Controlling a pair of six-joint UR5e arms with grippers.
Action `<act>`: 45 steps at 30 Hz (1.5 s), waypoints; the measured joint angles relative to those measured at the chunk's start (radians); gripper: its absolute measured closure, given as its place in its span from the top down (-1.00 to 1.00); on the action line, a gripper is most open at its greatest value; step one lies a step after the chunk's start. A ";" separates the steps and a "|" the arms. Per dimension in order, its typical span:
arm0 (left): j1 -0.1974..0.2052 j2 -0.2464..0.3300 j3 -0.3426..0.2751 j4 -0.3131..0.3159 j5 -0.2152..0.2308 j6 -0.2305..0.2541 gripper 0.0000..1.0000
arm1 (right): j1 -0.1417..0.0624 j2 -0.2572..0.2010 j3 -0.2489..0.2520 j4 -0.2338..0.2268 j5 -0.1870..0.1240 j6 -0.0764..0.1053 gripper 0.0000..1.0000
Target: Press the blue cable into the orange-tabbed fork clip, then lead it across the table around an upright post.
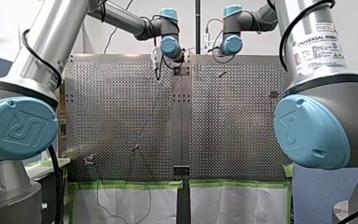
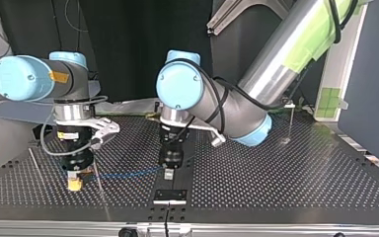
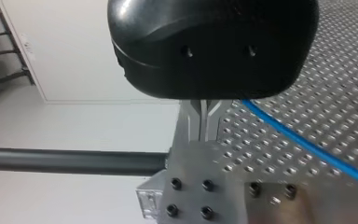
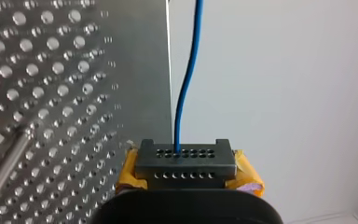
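Right wrist view puts this at the setup for step one, I'd judge. The right claw (image 4: 185, 171) has the blue cable (image 4: 186, 84) in hand, but no fork clip shows near it, so the press-in is not yet done. Next move prob calls for carrying the held length over to the clip, lining it up above the fork, then pushing straight down w/o letting slack build.

Right claw: yellow pads (image 4: 249, 176) sit either side of a dark holed block (image 4: 205, 163), and the cable rises from the block's middle. That reads as clamped on the cable.

Left claw (image 3: 200, 123): metal fingertips (image 3: 189, 123) are together w/ only a slit btwn them, pointing down at a bolted plate (image 3: 214, 186). The cable passes just beside them; can't tell if it's pinched.

Top view: the cable runs low over the perforated surface (image 2: 286, 182) btwn the two claws, both near the edge closest to that camera. A thin upright post (image 2: 291, 123) stands near the right claw, at that view's left.

Front view: a small reddish bit (image 1: 89, 160) at near left may be the clip, but it's too small to tell.
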 joint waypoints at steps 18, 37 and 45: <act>-0.065 -0.090 0.158 -0.064 0.004 -0.037 -1.00 | -0.061 -0.001 0.000 0.019 0.002 0.000 -1.00; -0.125 -0.220 0.338 -0.121 0.003 -0.059 -1.00 | -0.122 -0.001 0.000 0.023 0.002 0.000 -1.00; -0.132 -0.243 0.359 -0.122 0.006 -0.066 -1.00 | -0.145 0.000 0.000 0.025 0.002 0.001 -1.00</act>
